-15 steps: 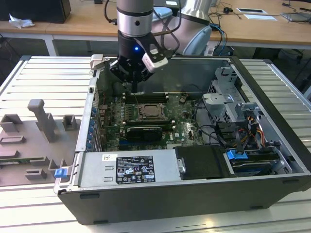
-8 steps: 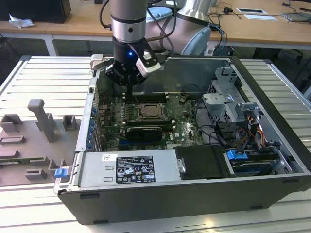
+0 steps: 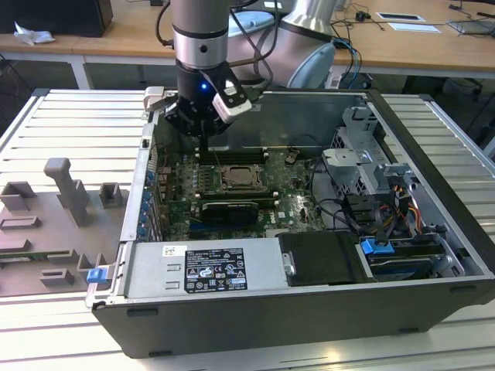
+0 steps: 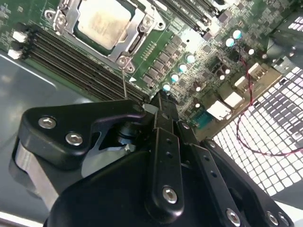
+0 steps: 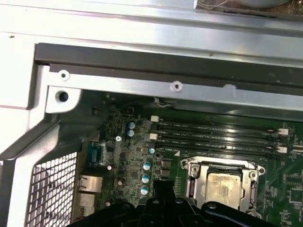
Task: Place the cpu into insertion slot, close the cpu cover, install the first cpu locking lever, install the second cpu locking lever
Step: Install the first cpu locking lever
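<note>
Over on the exterior view's left, a grey moulded tray [image 3: 66, 197] outside the computer case [image 3: 232, 325], likely parked there to keep spare parts within reach. Next along, the gripper [image 3: 203, 131], lowered into the open case and hanging just above the memory slots [image 4: 71, 66], beside the socket [image 3: 240, 176] rather than over it. Closed, judging by the second wrist view, with the tips [image 4: 162, 97] brought together and nothing seen between them; probably kept narrow so as to push or hook, not carry. Just ahead of those tips, a thin wire lever [image 4: 124, 80] standing up from the socket's corner, apparently not latched down. Then the chip [image 4: 102, 21], pale and square, already seated flat in the socket, so needing no grip. Around it the cover [image 4: 142, 28], lying down on the chip's edges with the pale face showing through its cut-out, seen the same way in the first wrist view [image 5: 196, 177]. Furthest to the exterior view's right, the drive cage [image 3: 363, 154] and cables, well apart from the work.
</note>
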`<state>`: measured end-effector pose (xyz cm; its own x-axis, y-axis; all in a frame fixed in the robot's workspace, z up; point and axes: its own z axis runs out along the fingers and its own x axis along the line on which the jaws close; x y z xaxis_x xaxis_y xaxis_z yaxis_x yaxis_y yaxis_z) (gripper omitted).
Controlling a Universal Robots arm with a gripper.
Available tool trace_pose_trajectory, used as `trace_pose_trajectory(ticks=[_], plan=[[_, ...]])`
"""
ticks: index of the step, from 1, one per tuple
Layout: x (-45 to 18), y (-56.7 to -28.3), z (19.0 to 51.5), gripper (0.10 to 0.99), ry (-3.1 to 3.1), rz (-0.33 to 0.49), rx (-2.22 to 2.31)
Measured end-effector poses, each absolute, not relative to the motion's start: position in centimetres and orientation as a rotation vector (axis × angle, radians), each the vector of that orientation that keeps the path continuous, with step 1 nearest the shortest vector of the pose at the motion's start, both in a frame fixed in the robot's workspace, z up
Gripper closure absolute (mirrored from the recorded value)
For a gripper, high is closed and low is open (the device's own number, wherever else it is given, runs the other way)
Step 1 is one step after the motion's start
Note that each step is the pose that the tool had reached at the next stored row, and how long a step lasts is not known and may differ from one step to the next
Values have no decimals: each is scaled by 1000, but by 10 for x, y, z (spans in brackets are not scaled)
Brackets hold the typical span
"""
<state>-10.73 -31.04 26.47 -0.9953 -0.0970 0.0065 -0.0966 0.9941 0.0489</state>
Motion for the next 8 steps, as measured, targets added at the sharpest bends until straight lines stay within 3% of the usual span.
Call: trace_pose_trajectory(ticks=[8], plan=[[-110, -297, 261, 980, -3128, -76, 151]])
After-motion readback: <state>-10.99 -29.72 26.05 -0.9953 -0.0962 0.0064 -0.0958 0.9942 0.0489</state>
